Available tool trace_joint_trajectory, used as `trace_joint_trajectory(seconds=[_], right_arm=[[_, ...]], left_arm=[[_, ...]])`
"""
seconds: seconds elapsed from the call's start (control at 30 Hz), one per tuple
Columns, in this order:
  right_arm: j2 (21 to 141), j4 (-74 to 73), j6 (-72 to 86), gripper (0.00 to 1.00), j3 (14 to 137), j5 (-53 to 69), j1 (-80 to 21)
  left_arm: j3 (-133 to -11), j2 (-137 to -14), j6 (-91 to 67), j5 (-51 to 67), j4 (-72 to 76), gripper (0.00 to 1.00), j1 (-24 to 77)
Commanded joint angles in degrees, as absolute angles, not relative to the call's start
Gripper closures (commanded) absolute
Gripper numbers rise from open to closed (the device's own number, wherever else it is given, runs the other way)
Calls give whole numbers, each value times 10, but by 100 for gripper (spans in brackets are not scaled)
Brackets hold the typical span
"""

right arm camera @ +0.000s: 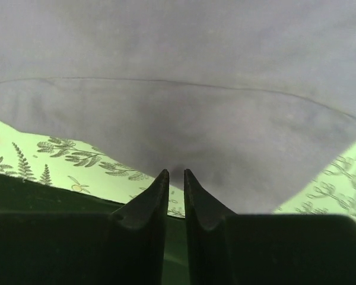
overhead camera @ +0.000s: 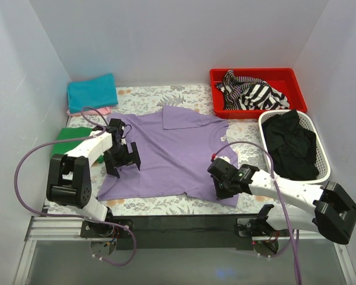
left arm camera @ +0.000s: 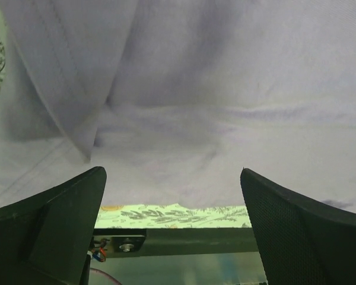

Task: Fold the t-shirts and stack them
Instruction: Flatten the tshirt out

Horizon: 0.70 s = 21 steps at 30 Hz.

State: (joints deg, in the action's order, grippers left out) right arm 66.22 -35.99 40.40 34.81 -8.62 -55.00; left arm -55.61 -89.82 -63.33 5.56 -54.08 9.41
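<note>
Three pieces folded already, at the far left: a teal t-shirt (overhead camera: 92,92) on top of a pink t-shirt (overhead camera: 104,110), and nearer to the arms a green t-shirt (overhead camera: 65,138), partly hidden behind the left arm. Not yet gathered into one stack, as far as can be seen. Next, the left gripper (overhead camera: 123,159), hanging over the left side of the lavender t-shirt (overhead camera: 172,151), jaws spread wide and nothing between them in the wrist view, only softly wrinkled cloth below. In the middle of the table (overhead camera: 148,205), the lavender t-shirt itself, lying open and mostly flat, with one small flap turned in at the far edge. No real fold made on it. At its near right corner, the right gripper (overhead camera: 222,185), jaws pressed almost together right at the edge of the cloth, but not pinching it, as far as the wrist view shows. Further right, a red tray (overhead camera: 215,89) holding a striped garment (overhead camera: 252,92), and a white basket (overhead camera: 325,155) with black clothes (overhead camera: 291,142) inside. Judging from all this: only a part done, the lavender piece wholly left to fold and to stack, the folded ones left to bring together, and perhaps more garments waiting at the right.
</note>
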Motion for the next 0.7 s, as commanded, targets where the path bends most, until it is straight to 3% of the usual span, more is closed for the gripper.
trace_joint_trajectory(seconds=[0.0, 0.2, 0.43, 0.67], right_arm=[[633, -408, 418, 77, 401, -191, -555], [732, -349, 236, 69, 595, -283, -495], [901, -174, 126, 67, 698, -69, -314], [1091, -181, 121, 66, 897, 68, -293]], left_arm=[[-577, -853, -641, 61, -575, 4, 94], [-676, -861, -629, 113, -477, 4, 94], [-851, -1017, -628, 96, -403, 2, 91], [-980, -1142, -640, 131, -373, 2, 76]])
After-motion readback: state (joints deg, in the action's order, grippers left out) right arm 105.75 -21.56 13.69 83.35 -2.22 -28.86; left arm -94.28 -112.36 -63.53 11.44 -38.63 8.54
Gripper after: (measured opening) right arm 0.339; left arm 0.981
